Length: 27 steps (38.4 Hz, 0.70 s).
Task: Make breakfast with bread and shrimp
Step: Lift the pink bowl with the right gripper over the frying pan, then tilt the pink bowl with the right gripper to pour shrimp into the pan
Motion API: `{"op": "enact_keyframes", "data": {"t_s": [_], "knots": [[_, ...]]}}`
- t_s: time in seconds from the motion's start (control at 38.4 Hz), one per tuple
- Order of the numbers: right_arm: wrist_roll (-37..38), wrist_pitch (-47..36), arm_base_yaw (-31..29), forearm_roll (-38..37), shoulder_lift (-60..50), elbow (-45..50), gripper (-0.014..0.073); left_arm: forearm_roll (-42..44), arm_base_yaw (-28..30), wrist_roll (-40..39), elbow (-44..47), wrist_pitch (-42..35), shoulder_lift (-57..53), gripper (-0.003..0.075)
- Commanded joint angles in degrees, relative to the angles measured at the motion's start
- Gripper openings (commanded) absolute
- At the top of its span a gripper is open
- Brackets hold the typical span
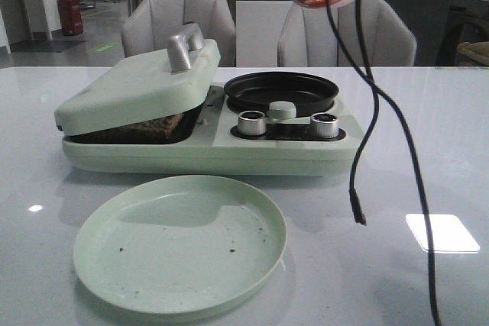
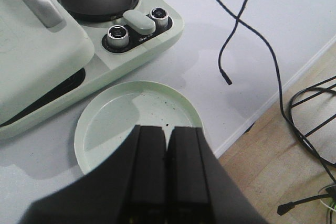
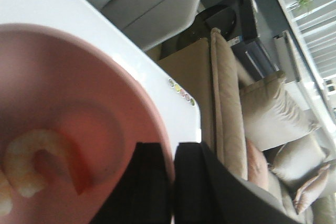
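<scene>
The right gripper [image 3: 172,182] was raised high, jaws clenched on the rim of a pink bowl [image 3: 79,129]; the shrimp [image 3: 31,163] lay inside, beside the jaws. The left gripper [image 2: 168,171], jaws pressed together, hovered over a green plate [image 2: 105,124]. Bread [image 1: 157,126] sat under the breakfast maker's lid [image 1: 130,85]. No writing was legible.

1. Ahead of me, two grey upholstered chairs [image 1: 178,24] stand behind the white table [image 1: 428,112].
2. A red bin [image 1: 70,16] sits far left on a glossy floor.
3. Beside the table: pale wooden floor [image 2: 294,145].
4. A beige sofa with cushions [image 3: 273,124] lies near slatted blinds [image 3: 310,9].
</scene>
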Motion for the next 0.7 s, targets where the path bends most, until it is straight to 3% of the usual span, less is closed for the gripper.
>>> {"op": "enact_keyframes", "data": {"t_s": [0.0, 0.39, 0.68], "knots": [[0.44, 0.67, 1.08, -9.96, -0.57, -4.15, 0.002, -1.66, -0.51, -0.5, -1.49, -3.83, -0.34, 0.0101], [2.23, 7.91, 6.21, -30.62, 5.9, -4.6, 0.002, -1.66, -0.51, -0.5, -1.49, -3.83, -0.34, 0.0101], [3.12, 8.77, 6.77, -33.84, 6.2, -4.6, 0.002, -1.66, -0.51, -0.5, -1.49, -3.83, -0.34, 0.0101]]}}
